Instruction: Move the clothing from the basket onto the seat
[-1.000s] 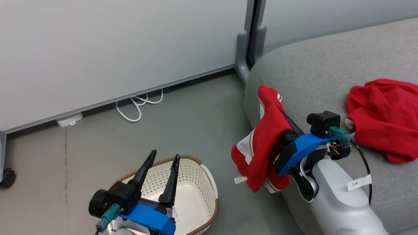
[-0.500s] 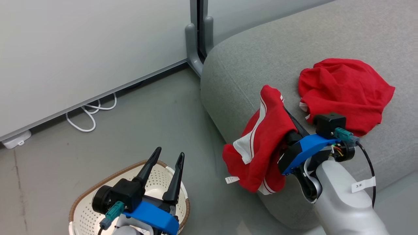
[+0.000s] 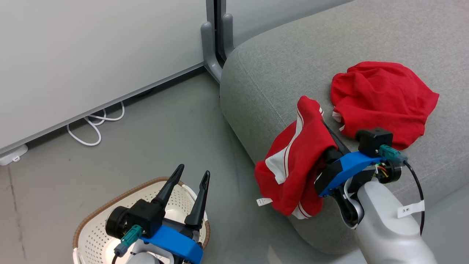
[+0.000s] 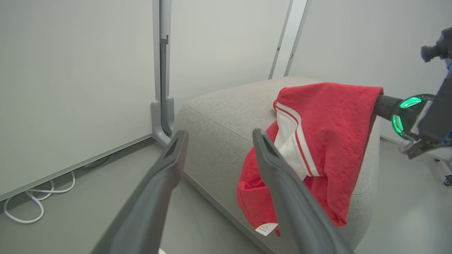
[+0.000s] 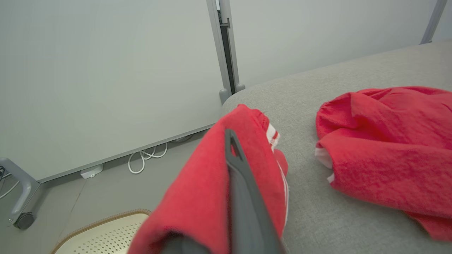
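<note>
My right gripper (image 3: 324,127) is shut on a piece of the clothing (image 3: 293,161), a red garment with white stripes and a tag. It hangs over the front left edge of the grey seat (image 3: 278,69) and hangs from the fingers (image 5: 236,165), leaving one fingertip in view. The left wrist view shows this garment (image 4: 328,130) draped against the seat (image 4: 219,109). A second red garment (image 3: 381,97) lies crumpled on the seat just beyond it. My left gripper (image 3: 193,174) is open and holds nothing, above the cream basket (image 3: 99,223) on the floor; what shows of the basket's inside is bare.
A grey partition post (image 3: 214,40) stands at the seat's far left corner. White cables (image 3: 93,126) and a small white box (image 3: 13,156) lie along the wall base. Bare grey floor (image 3: 176,124) lies between the basket and the seat.
The whole head picture has shifted left as the camera turned. The held garment now hangs closer to the red garment lying on the seat. The left gripper stays open over the basket.
</note>
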